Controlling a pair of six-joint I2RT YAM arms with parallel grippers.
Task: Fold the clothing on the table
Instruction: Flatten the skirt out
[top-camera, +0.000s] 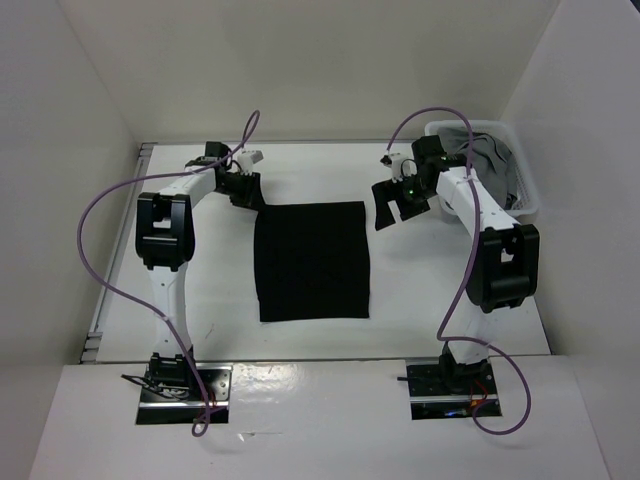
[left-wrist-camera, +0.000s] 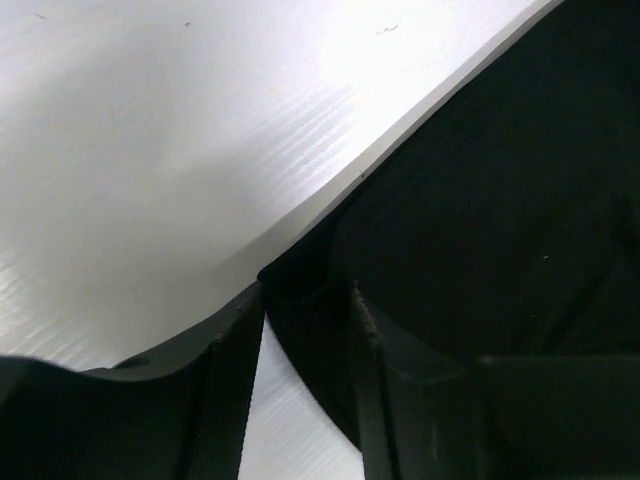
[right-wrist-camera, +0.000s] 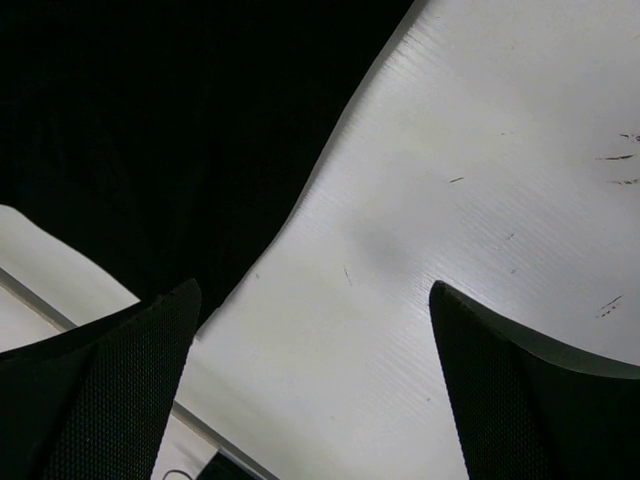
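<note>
The clothing is a plain black rectangle lying flat in the middle of the white table. My left gripper is down at its far-left corner. In the left wrist view that corner lies bunched between the fingers of the left gripper, which stand partly apart with a strip of white table showing between them. My right gripper hovers just right of the far-right corner. In the right wrist view this gripper is wide open over bare table, with the clothing's edge off to the left.
A small white basket holding a grey garment stands at the far right, right behind my right arm. A thin metal rail runs along the table's left edge. White walls close in the table on three sides.
</note>
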